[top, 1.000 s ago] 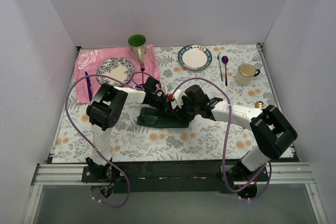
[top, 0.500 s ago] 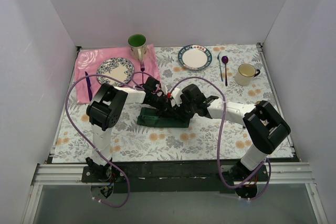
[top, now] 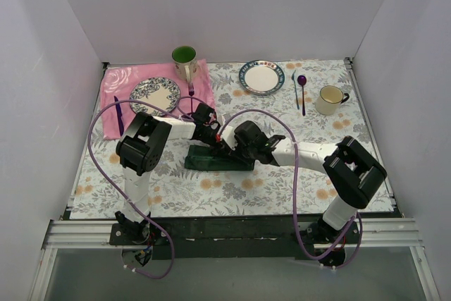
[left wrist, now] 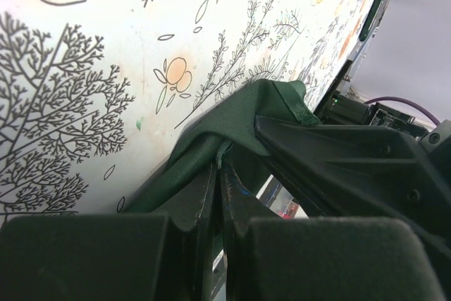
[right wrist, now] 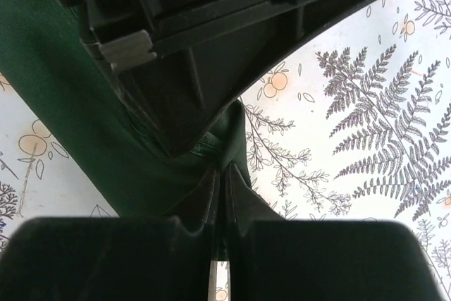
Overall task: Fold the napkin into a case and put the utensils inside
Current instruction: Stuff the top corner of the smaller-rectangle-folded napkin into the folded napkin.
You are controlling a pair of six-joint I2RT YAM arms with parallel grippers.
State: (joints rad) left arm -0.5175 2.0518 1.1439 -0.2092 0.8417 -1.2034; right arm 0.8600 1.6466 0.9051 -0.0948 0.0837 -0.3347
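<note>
- Floral-print tabletop (top: 282, 188), boxed in by plain white walls (top: 232, 5).
- Folded napkin (top: 210, 161) lies mid-tabletop; the left gripper (left wrist: 218, 170) and right gripper (right wrist: 222, 174) are each clenched on its cloth and meet above it.

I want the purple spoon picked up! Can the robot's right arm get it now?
Probably not yet. The right gripper is shut on the napkin, so it is busy. The purple spoon lies in the open, so after letting go it likely could.
</note>
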